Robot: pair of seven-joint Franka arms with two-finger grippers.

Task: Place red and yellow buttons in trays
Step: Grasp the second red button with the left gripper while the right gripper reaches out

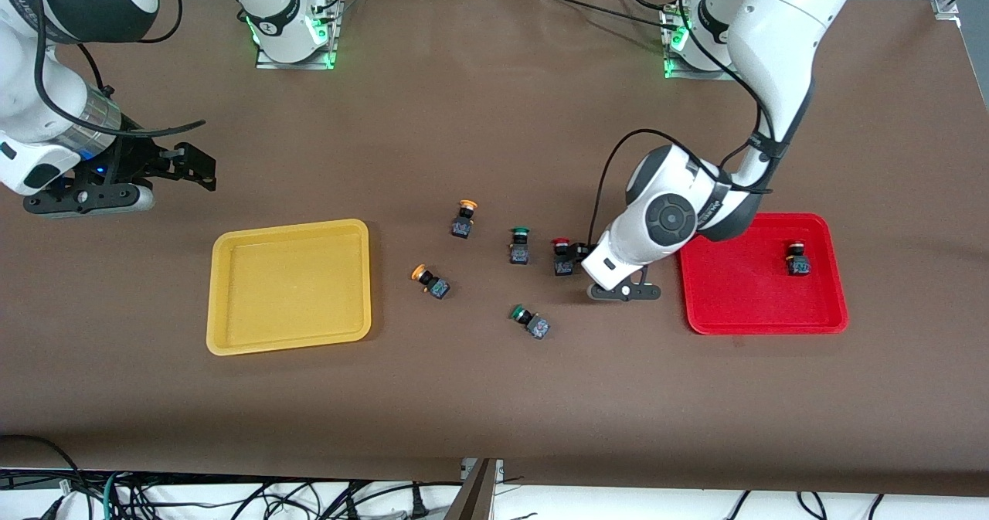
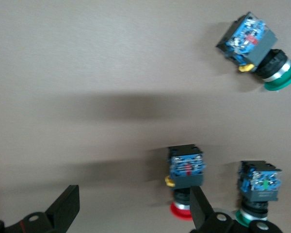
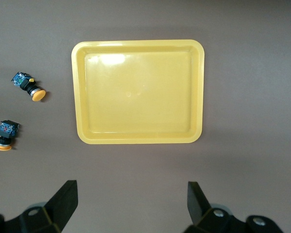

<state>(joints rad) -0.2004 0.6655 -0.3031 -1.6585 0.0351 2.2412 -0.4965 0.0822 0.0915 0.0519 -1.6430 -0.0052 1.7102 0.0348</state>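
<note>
Mostly smooth, round-cornered plastic red tray point(image 1: 761, 307), yellow tray point(image 1: 287, 341), brown matte table point(image 1: 479, 118).

One button point(image 1: 798, 259) in a tray point(image 1: 742, 304) — five buttons point(image 1: 519, 246) between trays.

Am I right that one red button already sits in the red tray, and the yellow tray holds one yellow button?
Only partly. The red tray does hold one red button, but the yellow tray holds nothing; both yellow buttons lie on the table beside it. The front and right wrist views show this.
</note>
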